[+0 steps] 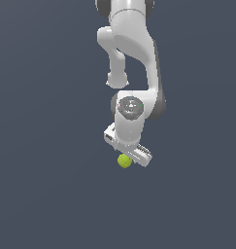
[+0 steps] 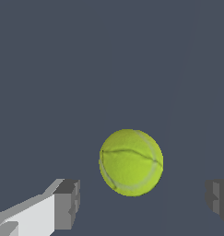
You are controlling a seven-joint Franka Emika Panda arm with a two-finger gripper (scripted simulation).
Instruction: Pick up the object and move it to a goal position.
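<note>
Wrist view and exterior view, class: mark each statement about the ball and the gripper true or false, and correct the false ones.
1. The ball is yellow-green with a faint seam. True.
2. The gripper is shut on the ball. False: in the wrist view the fingers stand wide apart, with a gap showing on each side of the ball.
3. The ball is narrower than the space between the fingers. True.
4. In the exterior view the ball lies far from the arm, near the picture's edge. False: it shows right under the white gripper, partly covered by it.
5. A second ball lies on the dark surface. False: only one ball shows.
</note>
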